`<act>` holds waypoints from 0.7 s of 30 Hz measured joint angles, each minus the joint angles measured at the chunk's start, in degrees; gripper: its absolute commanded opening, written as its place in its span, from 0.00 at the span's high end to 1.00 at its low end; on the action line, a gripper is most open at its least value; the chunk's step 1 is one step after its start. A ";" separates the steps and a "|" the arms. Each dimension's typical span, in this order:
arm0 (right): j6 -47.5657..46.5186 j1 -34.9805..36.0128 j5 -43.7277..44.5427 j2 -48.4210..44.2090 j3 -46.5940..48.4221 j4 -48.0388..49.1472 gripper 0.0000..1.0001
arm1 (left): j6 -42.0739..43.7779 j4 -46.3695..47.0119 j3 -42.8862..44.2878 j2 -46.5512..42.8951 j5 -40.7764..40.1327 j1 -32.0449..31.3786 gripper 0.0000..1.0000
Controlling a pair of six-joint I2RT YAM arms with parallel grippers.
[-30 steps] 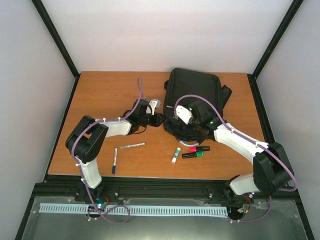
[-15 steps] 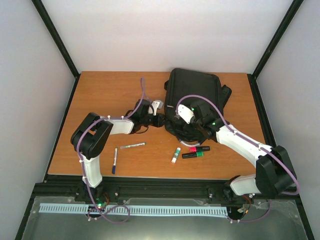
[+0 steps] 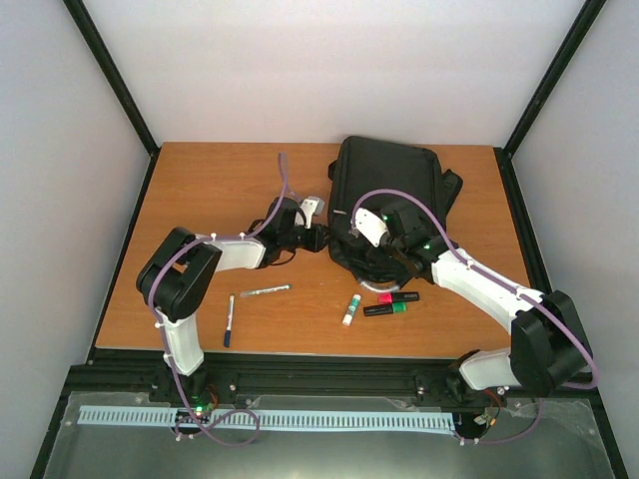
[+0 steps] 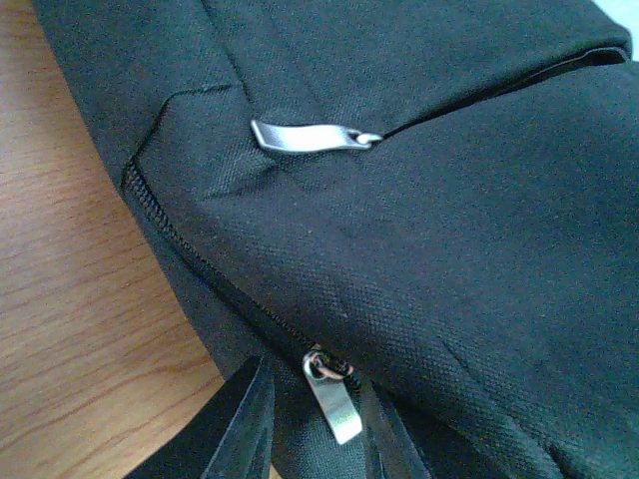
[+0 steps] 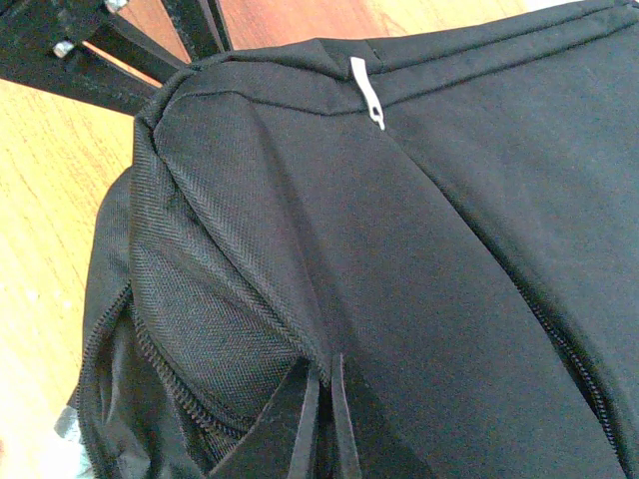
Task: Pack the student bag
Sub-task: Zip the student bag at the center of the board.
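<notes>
The student bag (image 3: 387, 185), a large rounded rectangle of soft black fabric, lies at the upper right of the wooden worktop (image 3: 200, 200) in the overhead view, its lower end bunched between the two arms. The left gripper (image 4: 319, 379) sits at the bag's lower left edge with its black fingers (image 4: 250, 424) narrowly apart, one on each side of a small flat silver zip pull (image 4: 337, 409) that hangs from a toothed black zip line. A gap shows between the pull and the finger on the left of the frame, so the pull is not clamped. Higher in that wrist view a longer metal pull (image 4: 305, 137) lies flat along a seam, and the cloth shows a fine, grainy weave. The right gripper (image 5: 321, 369) is nearly closed, pinching a raised ridge of the bag's fabric between its thin dark fingers (image 5: 300, 414). The cloth creases up to it in soft folds, with a coarser ribbed weave at the left of that frame, and a slim silver pull (image 5: 367, 92) rests at a seam near the top. On the wood grain below the bag in the overhead view lie a white stick with a green end (image 3: 349, 310), a black marker with pink (image 3: 397, 297) and a black marker with green (image 3: 384, 309) just beside each other, and further left a slim silver pen (image 3: 265, 290) and a white pen with a dark blue cap
</notes>
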 measured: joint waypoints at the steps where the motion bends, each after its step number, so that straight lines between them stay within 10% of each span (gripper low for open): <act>1: 0.00 0.00 0.00 0.00 0.00 0.00 0.97 | 0.04 0.37 -0.24 -0.20 0.35 0.00 0.76; 21: 0.02 -0.76 0.31 0.00 -0.04 -0.07 0.97 | -2.40 4.48 1.77 5.20 6.43 -0.04 0.81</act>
